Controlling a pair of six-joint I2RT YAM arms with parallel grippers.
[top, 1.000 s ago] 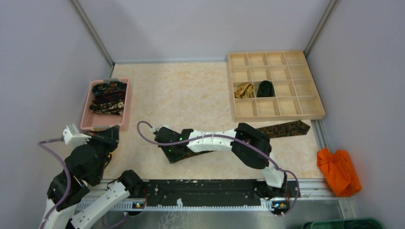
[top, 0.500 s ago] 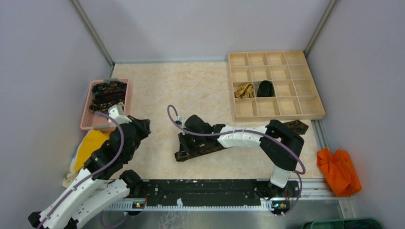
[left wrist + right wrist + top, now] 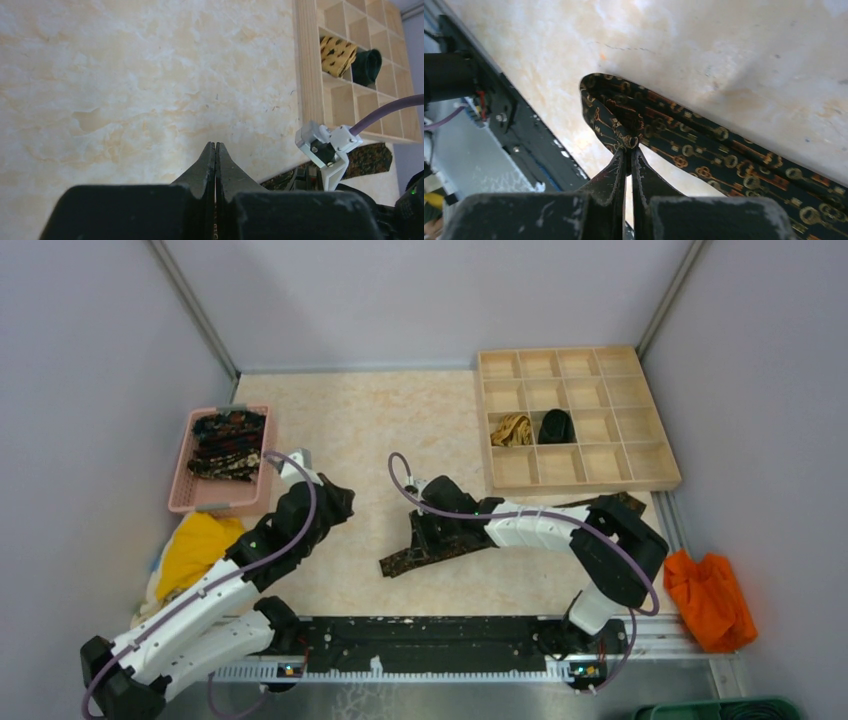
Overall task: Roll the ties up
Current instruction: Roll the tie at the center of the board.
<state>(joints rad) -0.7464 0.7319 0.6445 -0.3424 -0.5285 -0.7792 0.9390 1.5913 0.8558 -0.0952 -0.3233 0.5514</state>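
A dark tie with a gold key pattern lies slantwise across the table. Its narrow end is folded over, and my right gripper is shut on that fold; the rest of the tie trails to the right. My left gripper hovers over bare table left of the tie, its jaws pressed together on nothing. More patterned ties are piled in a pink basket. A rolled tan-gold tie and a rolled black tie sit in neighbouring cells of the wooden tray.
An orange cloth lies off the table's right edge. A yellow cloth lies at the left under my left arm. The black base rail runs along the near edge. Grey walls enclose the table on three sides.
My left arm swung from the left edge in toward the table's middle, uncovering the yellow cloth. The right gripper drew the tie's narrow end rightward and away from the rail.
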